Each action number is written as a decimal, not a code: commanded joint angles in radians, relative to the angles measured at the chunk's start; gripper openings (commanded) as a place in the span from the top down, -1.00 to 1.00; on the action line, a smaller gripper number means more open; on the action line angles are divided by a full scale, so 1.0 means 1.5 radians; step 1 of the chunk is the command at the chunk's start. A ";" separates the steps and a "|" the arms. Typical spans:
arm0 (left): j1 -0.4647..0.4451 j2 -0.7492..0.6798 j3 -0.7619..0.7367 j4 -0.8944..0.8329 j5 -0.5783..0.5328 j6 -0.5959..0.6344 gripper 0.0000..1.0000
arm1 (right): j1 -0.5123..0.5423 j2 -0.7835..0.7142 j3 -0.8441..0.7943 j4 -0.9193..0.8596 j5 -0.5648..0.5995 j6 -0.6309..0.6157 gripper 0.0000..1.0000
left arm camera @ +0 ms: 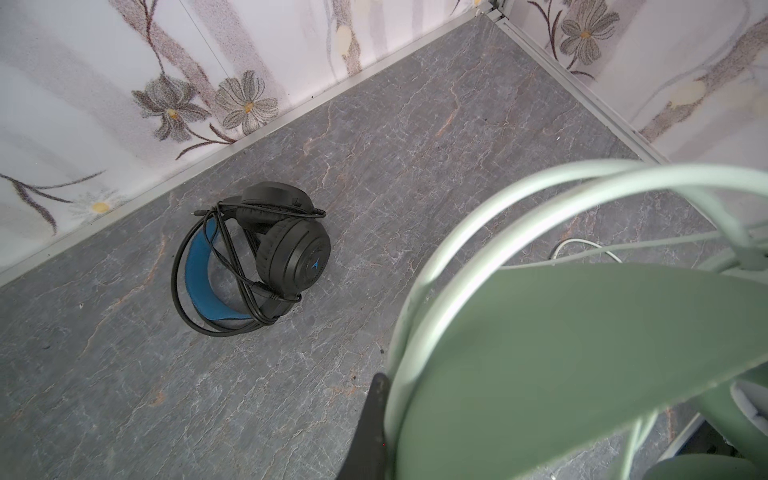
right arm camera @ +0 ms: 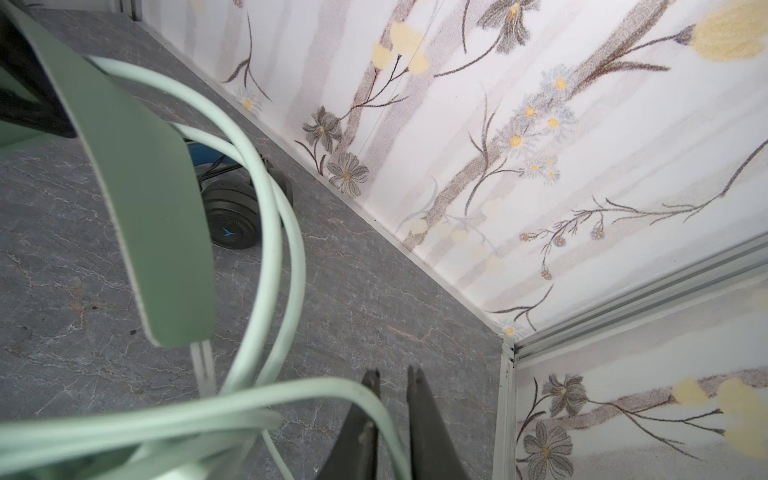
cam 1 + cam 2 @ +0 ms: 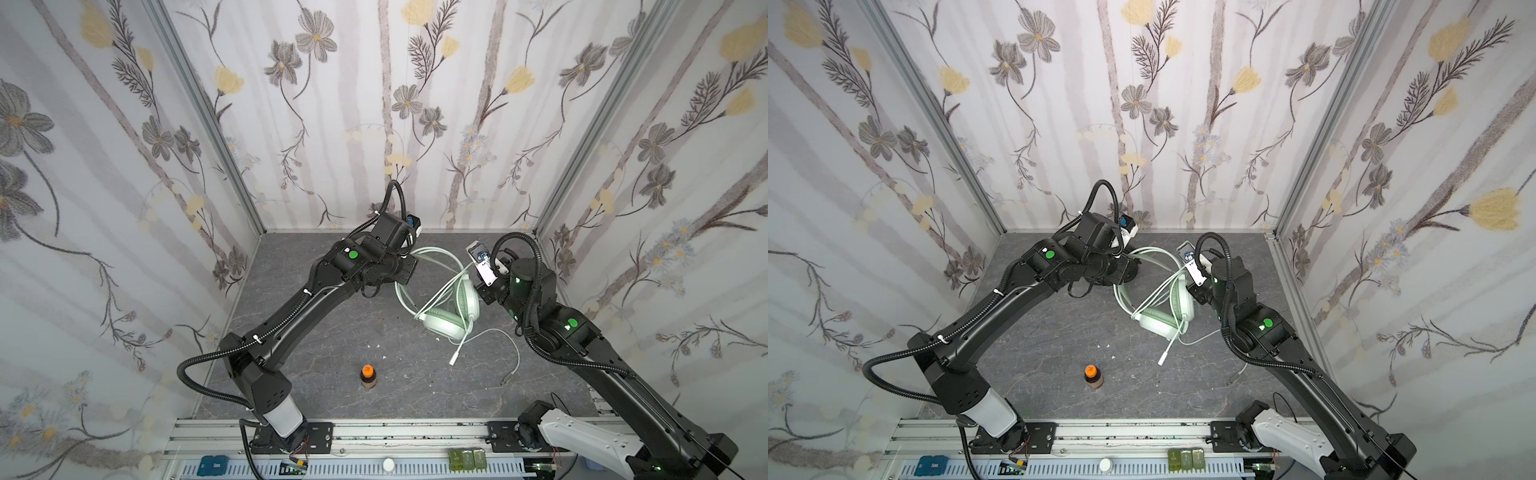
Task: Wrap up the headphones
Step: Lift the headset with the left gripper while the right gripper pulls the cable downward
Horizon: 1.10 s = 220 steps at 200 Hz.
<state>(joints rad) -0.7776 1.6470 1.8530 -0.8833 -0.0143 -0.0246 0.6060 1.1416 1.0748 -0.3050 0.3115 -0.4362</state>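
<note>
Take the orange-capped bottle on the worktop as your marker. The mint green headset sits beyond the bottle and to its right. Its ear cups are low, and its headband hoops rise away from the bottle towards your left arm.

Your left claw is closed. In the left wrist view only one dark finger shows, pressed against a pale hoop of the headband, with the green strap filling the space beside it. It reads as a pinch on the mint green headset. In both top views the wrist covers the claw itself.

Your right claw is also beyond the bottle, further right than the headset and just beside it. Its jaws stand narrowly apart. The white-green cable crosses one finger and drops by the gap, and you cannot tell whether anything is still nipped there.

The loose tail of that cable loops over the worktop to the right of the bottle, and its plug lies about level with the bottle.

The black headset lies further from the bottle than the mint one, close to the back wall. Its black cable is bundled around it and the blue inner band shows. The left arm hides it in both top views.
</note>
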 commanded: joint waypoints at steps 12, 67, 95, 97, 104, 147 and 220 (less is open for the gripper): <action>-0.001 -0.009 0.014 0.010 0.048 -0.016 1.00 | -0.004 -0.022 -0.044 0.083 -0.050 0.023 0.50; -0.001 0.003 0.070 -0.017 0.058 -0.017 1.00 | -0.039 -0.070 -0.113 0.135 -0.096 0.042 0.32; -0.001 0.010 0.100 -0.026 0.071 -0.022 1.00 | -0.049 -0.098 -0.153 0.172 -0.118 0.057 0.26; -0.001 0.011 0.101 -0.027 0.072 -0.022 1.00 | -0.050 -0.099 -0.156 0.175 -0.119 0.058 0.26; -0.001 0.013 0.109 -0.029 0.074 -0.024 1.00 | -0.053 -0.102 -0.160 0.180 -0.122 0.064 0.26; -0.001 0.021 0.156 -0.038 0.111 -0.045 1.00 | -0.097 -0.120 -0.192 0.235 -0.176 0.112 0.23; -0.003 0.019 0.197 -0.072 0.156 -0.070 1.00 | -0.143 -0.126 -0.212 0.325 -0.296 0.155 -0.13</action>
<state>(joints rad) -0.7811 1.6821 2.1273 -1.0084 0.1600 -0.0864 0.3943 0.9508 0.7624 0.0776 -0.0441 -0.2356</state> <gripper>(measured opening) 0.060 0.544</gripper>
